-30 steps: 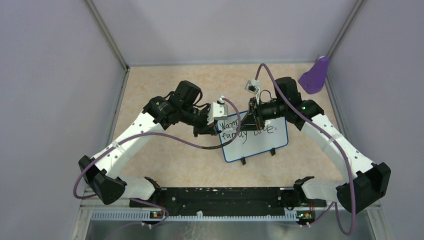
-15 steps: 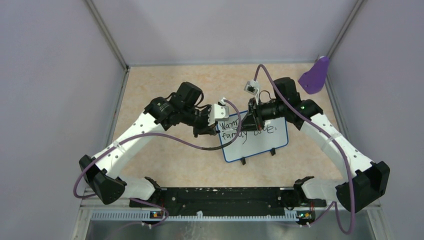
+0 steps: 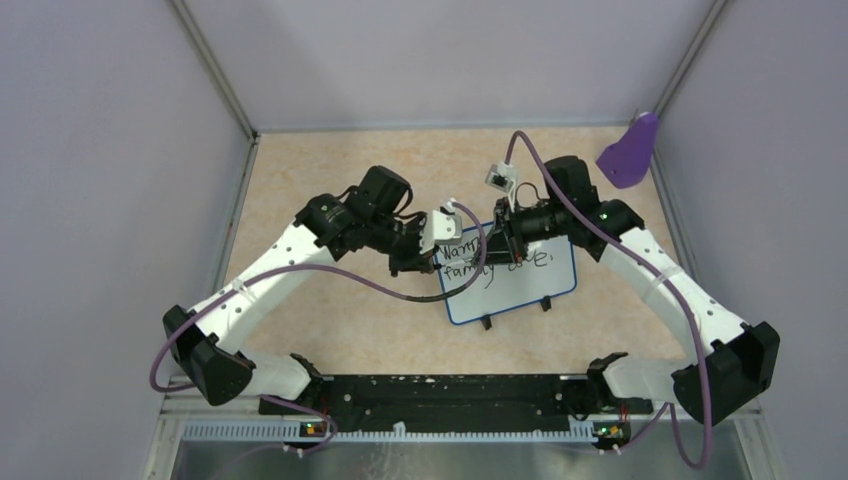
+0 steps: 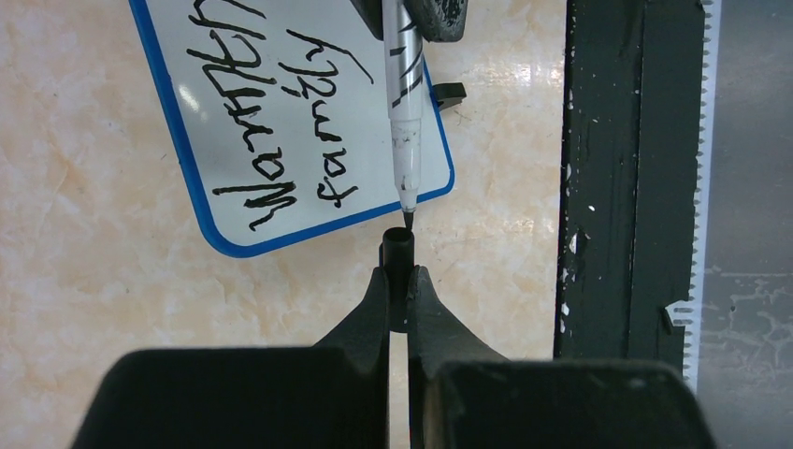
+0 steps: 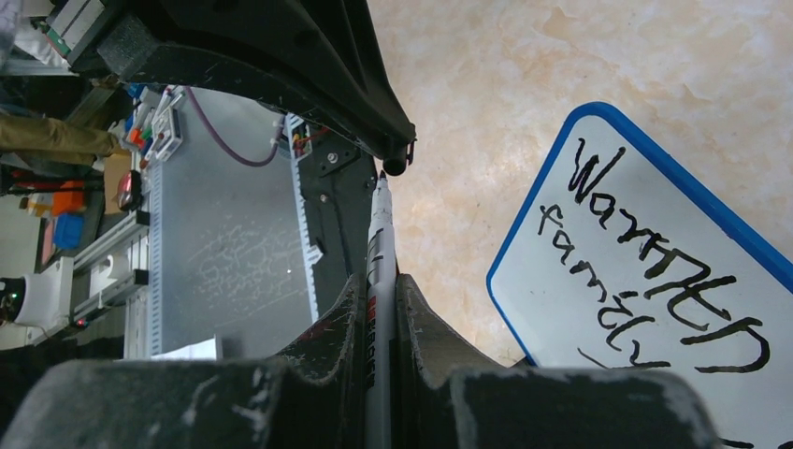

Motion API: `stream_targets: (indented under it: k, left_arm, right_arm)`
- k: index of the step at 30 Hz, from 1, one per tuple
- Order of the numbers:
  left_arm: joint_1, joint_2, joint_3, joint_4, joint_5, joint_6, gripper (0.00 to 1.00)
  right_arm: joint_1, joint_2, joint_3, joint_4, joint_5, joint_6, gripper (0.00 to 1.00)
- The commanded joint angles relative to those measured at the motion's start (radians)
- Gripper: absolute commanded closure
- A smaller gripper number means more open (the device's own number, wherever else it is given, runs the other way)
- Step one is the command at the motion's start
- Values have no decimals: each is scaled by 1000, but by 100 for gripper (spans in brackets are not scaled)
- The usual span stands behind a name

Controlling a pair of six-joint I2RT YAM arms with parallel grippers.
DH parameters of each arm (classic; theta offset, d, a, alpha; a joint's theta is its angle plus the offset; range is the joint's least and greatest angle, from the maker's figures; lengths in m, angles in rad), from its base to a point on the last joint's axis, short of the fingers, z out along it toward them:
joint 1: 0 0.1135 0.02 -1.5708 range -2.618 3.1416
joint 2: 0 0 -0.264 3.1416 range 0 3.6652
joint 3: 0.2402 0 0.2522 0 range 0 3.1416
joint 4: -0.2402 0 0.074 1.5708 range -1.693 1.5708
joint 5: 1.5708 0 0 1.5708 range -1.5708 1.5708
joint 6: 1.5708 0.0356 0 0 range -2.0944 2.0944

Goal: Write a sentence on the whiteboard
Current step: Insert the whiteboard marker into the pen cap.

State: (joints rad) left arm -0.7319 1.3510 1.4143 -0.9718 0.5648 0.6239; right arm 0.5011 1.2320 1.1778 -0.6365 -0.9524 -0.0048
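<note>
Top external view: both arms are bent elbows-out. The left arm (image 3: pixel 270 275) and right arm (image 3: pixel 655 270) fold inward so the wrists face each other over the middle of the desk (image 3: pixel 330 320).
Left hand (image 4: pixel 398 281): fingers pressed together, pinching a small black marker cap (image 4: pixel 397 251) right at the tips. The cap's open end faces away from the hand.
Right hand (image 5: pixel 379 290): clamped on the marker (image 5: pixel 379 238). The white barrel runs out between the fingers, tip forward.
Marker vs cap: pretty much nose to nose. In the left wrist view the black tip sits just short of the cap's mouth, and I honestly can't tell if it's touching. In the right wrist view the tip looks slightly to one side of the cap.
Whiteboard (image 3: pixel 525 290): lying on the desk underneath both hands. From the left hand it spreads out ahead and to the left of the fingertips, with a rounded blue corner just past the cap. From the right hand it's off to the right of the fingers.
Sentence (image 4: pixel 281 117): black marker in two lines. "Warmth" and "family" read fine from the wrist views, and the rest is hidden behind the hands or too small to read.
Purple scoop (image 3: pixel 630 150): well away behind the right hand, at the desk's far right corner.
Black rail (image 4: pixel 627 187): runs along to the right of the left hand.
</note>
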Motion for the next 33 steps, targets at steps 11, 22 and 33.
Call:
stream_targets:
  k: [11, 22, 33]
  left_arm:
    - [-16, 5, 28, 3, 38, -11, 100]
    - [-22, 18, 57, 7, 57, -36, 100]
    - [-44, 68, 119, 24, 54, -86, 100]
  right_arm:
    - [23, 4, 45, 10, 9, -29, 100]
    - [42, 14, 50, 10, 32, -36, 100]
    - [48, 18, 29, 46, 38, -15, 100]
